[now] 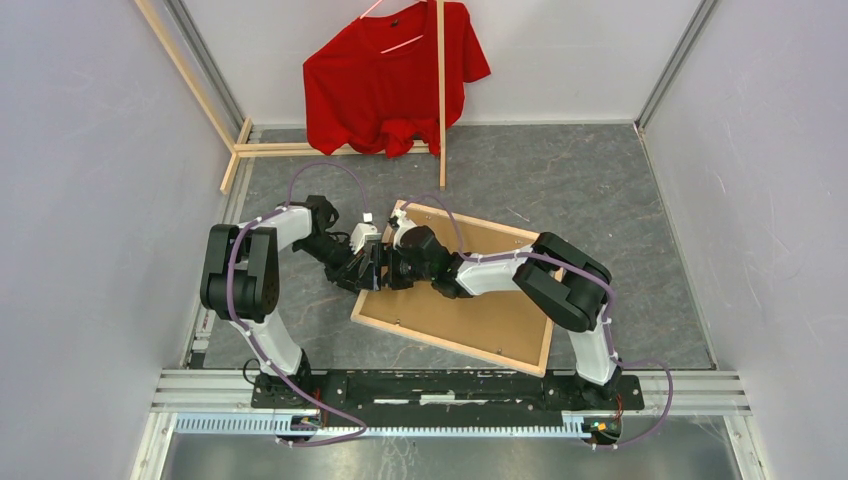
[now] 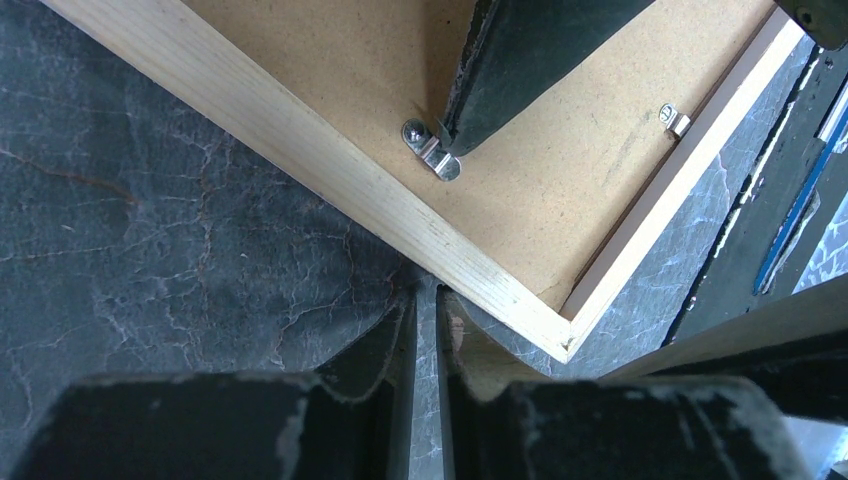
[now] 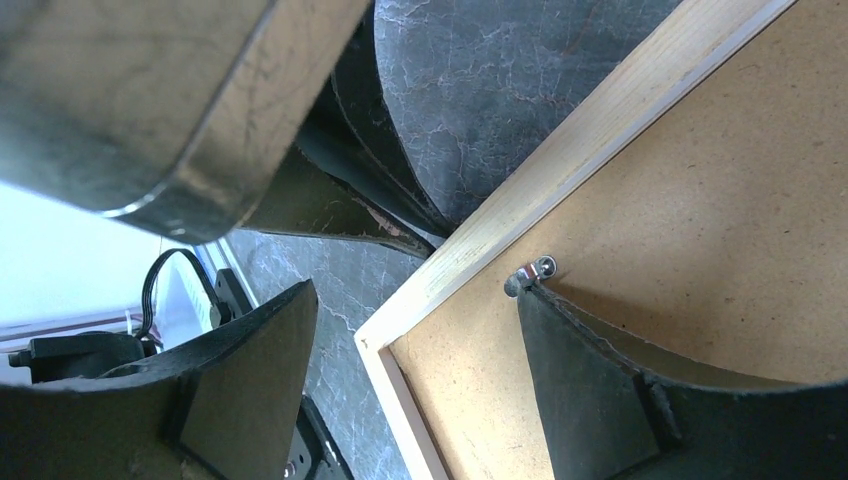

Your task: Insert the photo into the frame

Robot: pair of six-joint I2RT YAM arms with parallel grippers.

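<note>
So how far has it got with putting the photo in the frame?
Looks done: the frame lies wood side up with the brown backing board inside; the photo isn't visible, so I can't confirm it's underneath. In hand: the open right gripper has one finger at a metal clip, the shut left gripper touches the frame's outer edge. Left: probably securing the clips.

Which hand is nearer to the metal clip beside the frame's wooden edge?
Right. The right hand straddles the edge of the frame, one fingertip at the clip. The left hand is outside the frame, fingers nearly together at that edge.
</note>
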